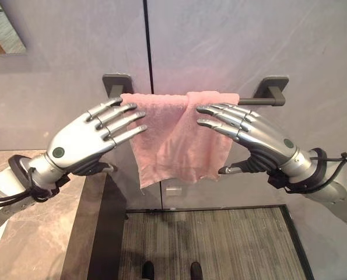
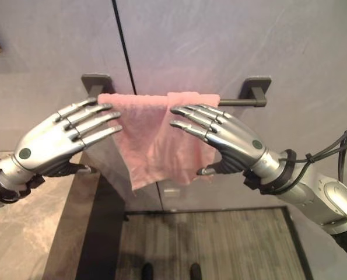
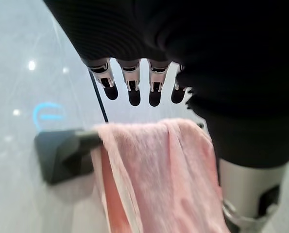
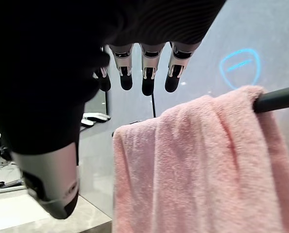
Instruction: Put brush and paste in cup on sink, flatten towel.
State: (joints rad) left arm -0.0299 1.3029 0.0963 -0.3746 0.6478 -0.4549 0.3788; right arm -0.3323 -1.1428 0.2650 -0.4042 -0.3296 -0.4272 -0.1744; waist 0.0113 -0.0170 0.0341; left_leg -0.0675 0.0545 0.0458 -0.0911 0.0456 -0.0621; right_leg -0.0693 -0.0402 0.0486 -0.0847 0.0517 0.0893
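A pink towel (image 1: 173, 137) hangs bunched over a dark wall rail (image 1: 260, 101), gathered toward the rail's left half with folds down its middle. My left hand (image 1: 83, 140) is raised at the towel's left edge, fingers straight and pointing at it, open. My right hand (image 1: 260, 137) is raised in front of the towel's right part, fingers straight, its fingertips (image 1: 203, 116) over the cloth near the top. Both wrist views show straight fingers above the towel (image 3: 159, 174) (image 4: 197, 165), holding nothing.
A dark bracket (image 1: 116, 84) fixes the rail's left end to the grey wall, another bracket (image 1: 272, 87) the right end. A brown stone counter (image 1: 39, 233) lies at lower left. A ribbed floor mat (image 1: 214, 245) lies below.
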